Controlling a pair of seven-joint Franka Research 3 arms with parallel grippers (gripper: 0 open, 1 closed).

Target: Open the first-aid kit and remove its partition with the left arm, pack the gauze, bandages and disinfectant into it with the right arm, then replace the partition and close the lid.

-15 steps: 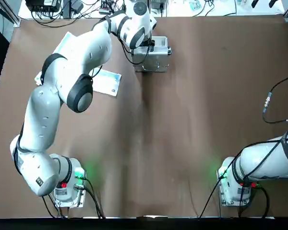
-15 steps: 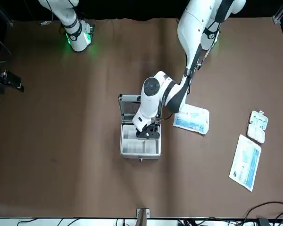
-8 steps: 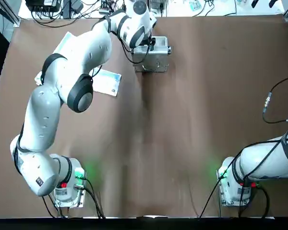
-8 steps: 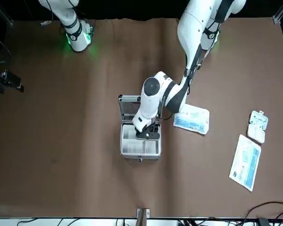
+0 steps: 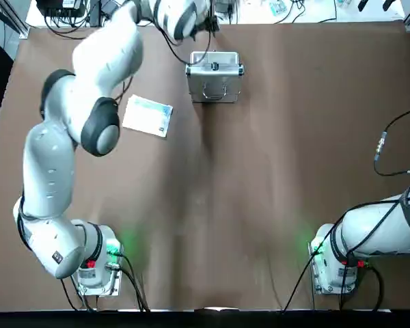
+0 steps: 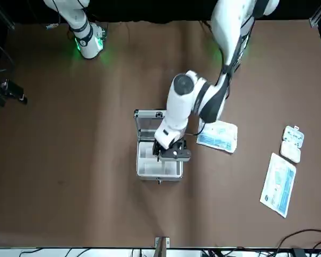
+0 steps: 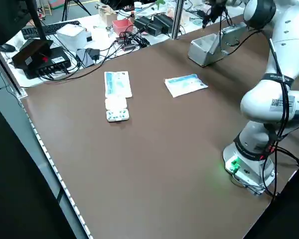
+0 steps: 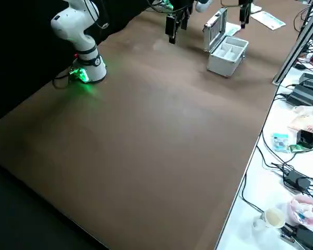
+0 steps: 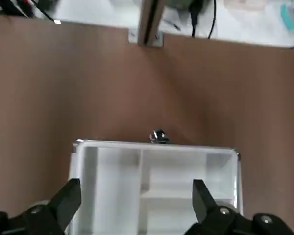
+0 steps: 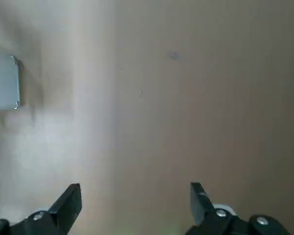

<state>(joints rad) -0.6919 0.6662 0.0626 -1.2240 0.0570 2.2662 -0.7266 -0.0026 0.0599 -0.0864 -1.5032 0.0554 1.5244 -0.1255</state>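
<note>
The first-aid kit (image 6: 159,170) stands open near the table's far edge, its silver lid (image 6: 148,122) upright. The cream partition (image 9: 157,186) lies inside it, its compartments bare. My left gripper (image 9: 134,203) hovers open above the case, nothing between its fingers; in the front view the left gripper (image 6: 174,153) overlaps the case's side. To the robot's left lie a white-blue packet (image 6: 218,135), a long packet (image 6: 278,184) and a small white pack (image 6: 292,143); which is gauze or bandages I cannot tell. No disinfectant shows. My right gripper (image 10: 134,205) hangs open over bare table, far from the case.
Cables, boxes and clutter line the bench beyond the far edge (image 7: 139,25). The right arm's base (image 5: 338,263) and the left arm's base (image 5: 96,263) sit at the near edge. Brown table stretches between the bases and the case.
My left gripper has lifted off the case and shifted toward the far edge, still empty. The partition stays in the case. The right arm has not moved.
</note>
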